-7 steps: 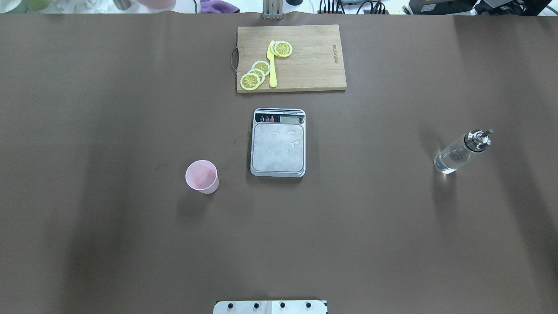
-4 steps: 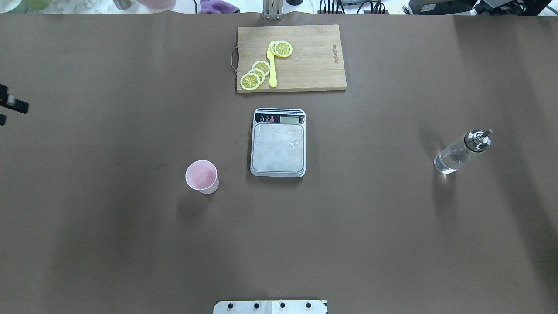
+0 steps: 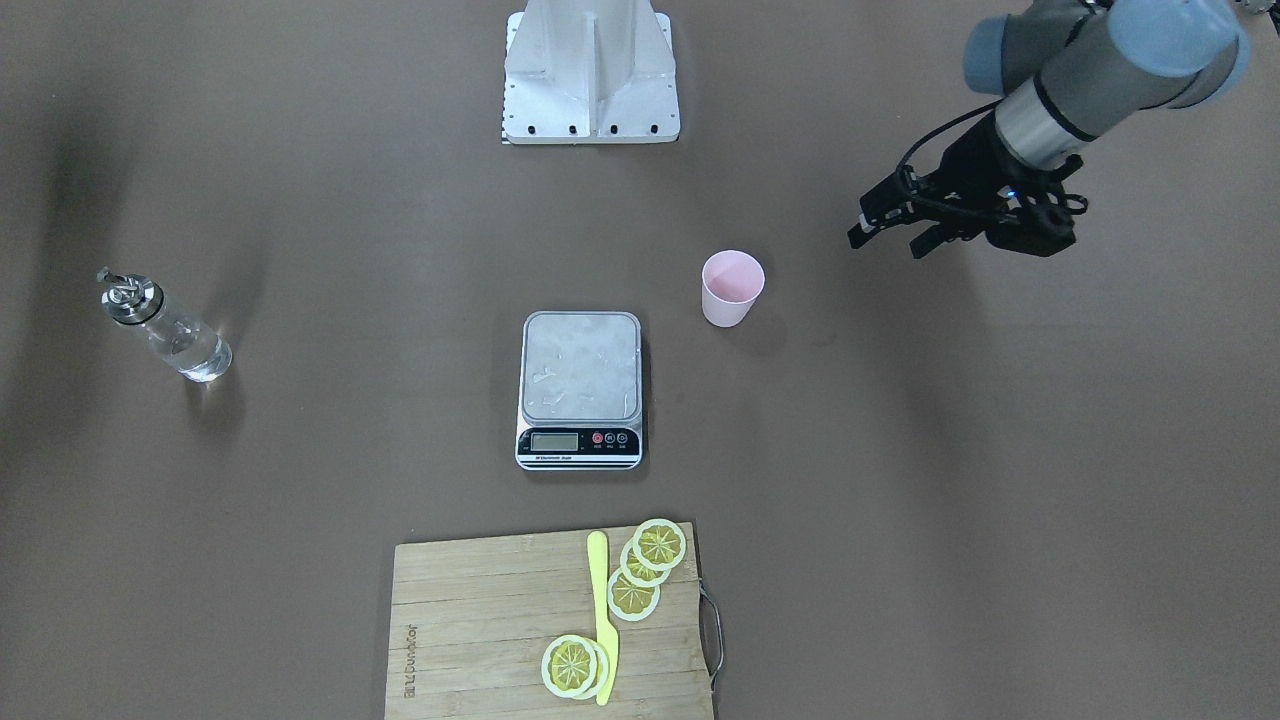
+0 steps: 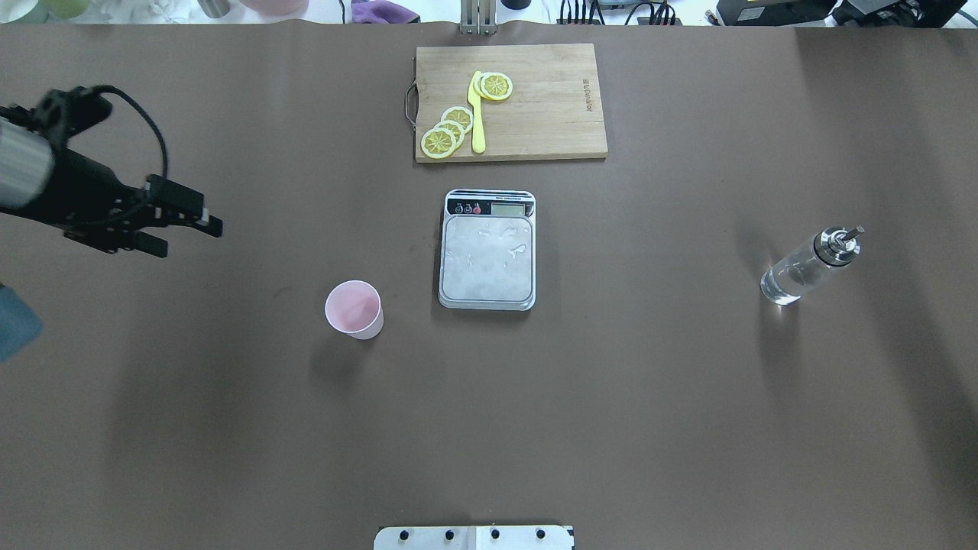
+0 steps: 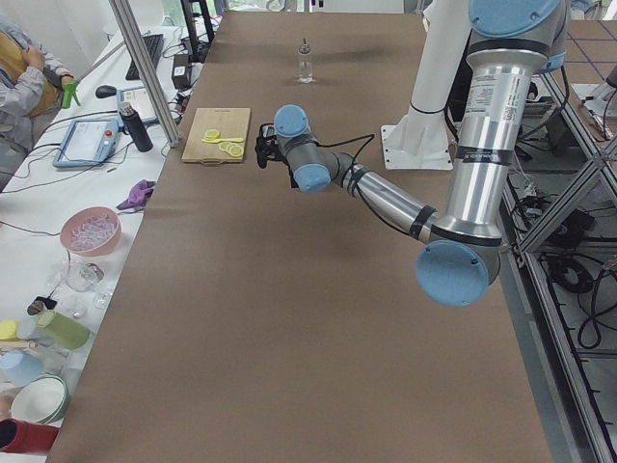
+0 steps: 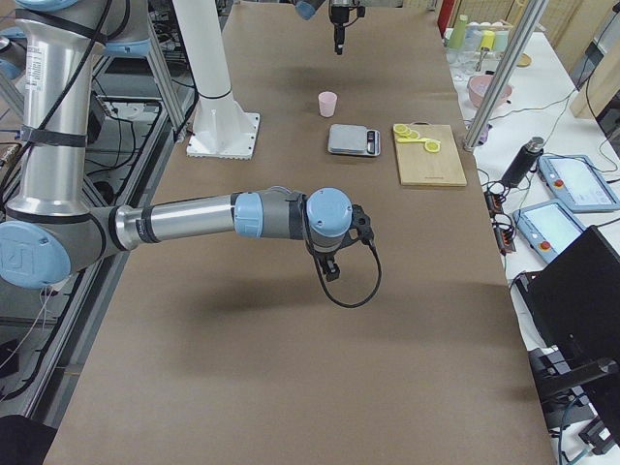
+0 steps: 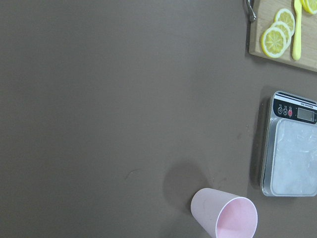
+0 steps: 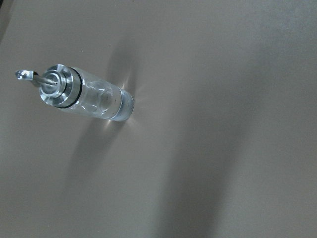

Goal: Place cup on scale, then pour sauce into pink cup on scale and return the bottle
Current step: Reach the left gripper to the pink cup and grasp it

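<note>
Cup (image 4: 353, 308), scale (image 4: 487, 260), bottle (image 4: 798, 271): you have one each, perhaps five lemon slices (image 4: 439, 142); left tool (image 4: 192, 238) spread, empty; right tool (image 6: 329, 271) also empty, whether spread or shut unreadable.

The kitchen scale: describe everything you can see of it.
The scale is a small rectangle: silver metal platform with wet-looking smears, black strip with an LCD and round buttons, one red. It lies flat on the brown table, nothing on it; the pink cup stands apart to its side.
</note>
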### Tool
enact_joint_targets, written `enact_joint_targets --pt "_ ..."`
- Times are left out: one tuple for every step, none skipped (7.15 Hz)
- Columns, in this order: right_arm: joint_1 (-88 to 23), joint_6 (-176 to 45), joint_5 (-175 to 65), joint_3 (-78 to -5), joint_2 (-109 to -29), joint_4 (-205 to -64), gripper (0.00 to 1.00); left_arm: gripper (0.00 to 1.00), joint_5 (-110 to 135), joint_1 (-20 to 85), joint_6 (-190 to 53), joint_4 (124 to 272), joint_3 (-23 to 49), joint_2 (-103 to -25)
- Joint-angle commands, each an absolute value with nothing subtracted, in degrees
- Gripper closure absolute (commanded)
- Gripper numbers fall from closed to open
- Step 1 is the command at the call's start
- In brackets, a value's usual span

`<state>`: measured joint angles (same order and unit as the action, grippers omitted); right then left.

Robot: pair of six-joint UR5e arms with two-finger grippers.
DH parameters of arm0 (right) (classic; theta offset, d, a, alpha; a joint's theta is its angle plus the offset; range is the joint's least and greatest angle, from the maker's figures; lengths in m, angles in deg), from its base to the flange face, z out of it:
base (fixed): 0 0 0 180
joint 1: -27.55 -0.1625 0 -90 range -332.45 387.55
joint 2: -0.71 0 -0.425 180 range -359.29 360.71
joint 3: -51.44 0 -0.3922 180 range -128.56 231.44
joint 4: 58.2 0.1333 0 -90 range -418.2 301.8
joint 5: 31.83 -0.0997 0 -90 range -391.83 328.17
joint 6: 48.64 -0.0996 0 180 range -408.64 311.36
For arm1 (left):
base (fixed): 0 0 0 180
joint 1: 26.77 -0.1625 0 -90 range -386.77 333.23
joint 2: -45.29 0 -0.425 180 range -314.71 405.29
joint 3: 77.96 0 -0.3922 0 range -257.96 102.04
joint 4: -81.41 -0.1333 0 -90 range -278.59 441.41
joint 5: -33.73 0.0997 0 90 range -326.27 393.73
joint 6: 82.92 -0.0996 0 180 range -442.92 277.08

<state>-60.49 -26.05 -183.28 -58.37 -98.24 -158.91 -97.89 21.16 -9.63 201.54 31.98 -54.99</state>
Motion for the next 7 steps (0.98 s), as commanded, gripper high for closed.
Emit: enact_joint_targets --pt "-59.8 -26.9 -183.4 -58.5 -98.0 -158.8 0.00 0.03 -90.0 13.3 -9.0 194.9 31.9 -59.5" --pt "-59.7 -26.9 -183.4 -58.5 -97.9 -158.8 0.00 0.10 -87.9 11.7 -9.0 191.9 31.6 -61.3" --pt "-59.7 -26.9 -183.4 -58.4 -97.9 -158.8 0.00 0.10 -87.5 10.2 -9.0 191.3 30.5 -61.7" --pt "-59.6 -26.9 -183.4 -58.4 -97.9 -158.9 0.00 0.13 -85.6 9.1 -9.0 191.2 28.0 -63.7" --pt "-59.6 -26.9 -183.4 -58.3 -97.9 -158.9 0.00 0.20 -84.2 8.6 -8.9 191.0 26.1 -65.7" --pt "-59.6 -26.9 -183.4 -58.3 -97.9 -158.9 0.00 0.25 -84.0 8.0 -8.8 190.9 25.1 -65.8" --pt "-59.6 -26.9 -183.4 -58.3 -97.9 -158.9 0.00 0.34 -84.0 6.9 -8.8 190.9 24.1 -66.0"
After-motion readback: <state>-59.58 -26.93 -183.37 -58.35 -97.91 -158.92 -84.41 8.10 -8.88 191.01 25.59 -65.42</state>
